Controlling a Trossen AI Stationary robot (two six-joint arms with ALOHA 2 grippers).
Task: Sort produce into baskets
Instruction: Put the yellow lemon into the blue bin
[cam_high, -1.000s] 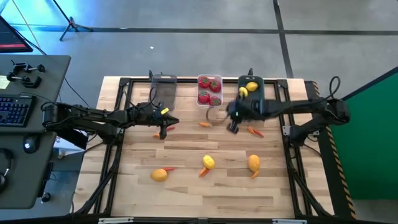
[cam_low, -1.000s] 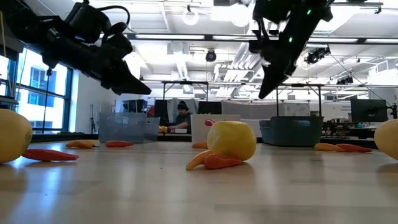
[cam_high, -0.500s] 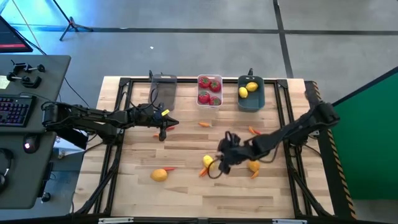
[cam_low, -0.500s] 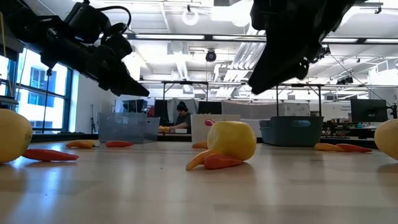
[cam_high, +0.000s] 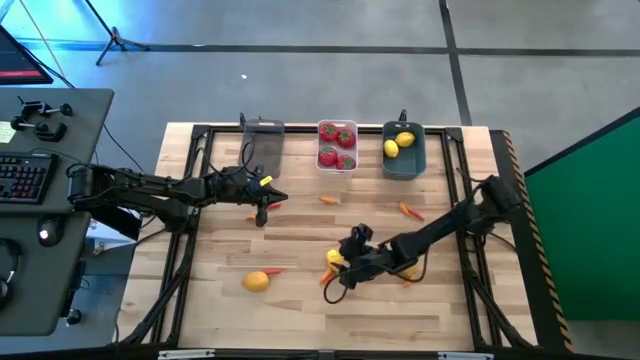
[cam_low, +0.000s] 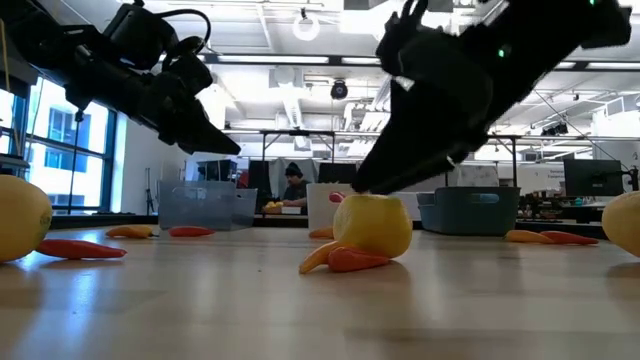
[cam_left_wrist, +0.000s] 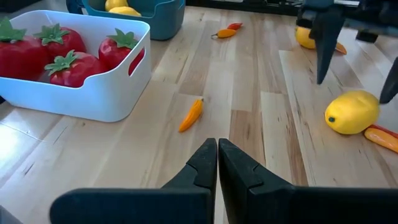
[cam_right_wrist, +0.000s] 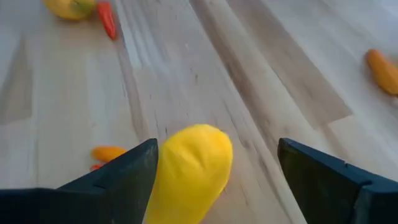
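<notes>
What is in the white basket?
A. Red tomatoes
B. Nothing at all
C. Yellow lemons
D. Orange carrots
A: the white basket holds red tomatoes with green tops, as the high view and the left wrist view both show; the lemons sit in the dark basket next to it.

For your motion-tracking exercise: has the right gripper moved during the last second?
Yes. The right gripper left the dark teal basket for the middle lemon nearer the table's front.
</notes>
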